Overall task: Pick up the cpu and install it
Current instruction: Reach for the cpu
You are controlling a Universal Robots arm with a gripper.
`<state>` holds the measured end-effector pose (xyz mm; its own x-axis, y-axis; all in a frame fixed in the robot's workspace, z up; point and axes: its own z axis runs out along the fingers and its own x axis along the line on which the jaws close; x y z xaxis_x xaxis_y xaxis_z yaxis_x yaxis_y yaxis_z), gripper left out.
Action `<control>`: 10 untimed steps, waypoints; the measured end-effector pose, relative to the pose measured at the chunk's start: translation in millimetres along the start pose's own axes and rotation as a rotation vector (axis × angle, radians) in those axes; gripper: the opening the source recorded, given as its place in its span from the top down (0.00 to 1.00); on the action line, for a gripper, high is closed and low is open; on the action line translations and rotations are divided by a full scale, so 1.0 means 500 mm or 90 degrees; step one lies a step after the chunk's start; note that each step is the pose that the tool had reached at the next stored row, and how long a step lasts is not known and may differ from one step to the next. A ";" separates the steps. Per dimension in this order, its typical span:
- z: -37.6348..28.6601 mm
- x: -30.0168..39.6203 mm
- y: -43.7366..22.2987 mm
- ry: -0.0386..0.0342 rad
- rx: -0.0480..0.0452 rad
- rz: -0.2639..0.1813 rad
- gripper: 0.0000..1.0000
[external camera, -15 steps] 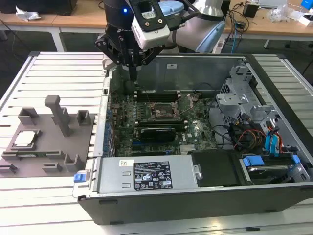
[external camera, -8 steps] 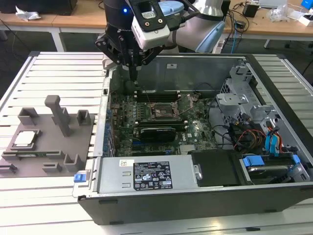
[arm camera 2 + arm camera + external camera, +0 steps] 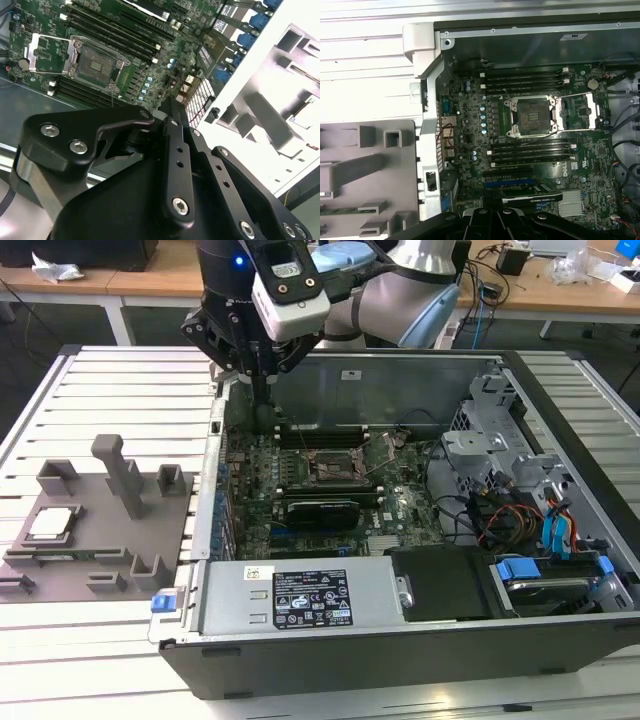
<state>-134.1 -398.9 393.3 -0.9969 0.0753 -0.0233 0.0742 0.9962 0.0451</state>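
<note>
We see gripper (image 3: 262, 400) over rear corner of computer case (image 3: 400, 370), fingers pressed together, holding nothing. Cpu (image 3: 52, 525) lies flat in grey tray (image 3: 100, 528) on tabletop (image 3: 100, 390), toward exterior view's left, well apart from gripper. Motherboard socket (image 3: 532, 116) has frame swung open.

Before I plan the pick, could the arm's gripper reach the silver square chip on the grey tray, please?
Probably yes: the small silver-topped square cpu lies uncovered on the grey plastic tray, open from above; the black gripper hangs above the open computer case.
</note>
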 end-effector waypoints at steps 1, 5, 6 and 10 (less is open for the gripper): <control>0.000 0.003 0.000 0.0000 0.0000 0.000 0.89; 0.000 0.017 -0.001 0.0000 0.0000 0.000 0.89; -0.001 0.022 -0.002 0.0000 0.0000 0.000 0.89; -0.001 0.039 -0.003 0.0000 0.0000 0.000 0.89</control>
<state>-153.7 -398.9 393.3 -0.9969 0.0752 -0.0233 0.0741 0.9962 0.0450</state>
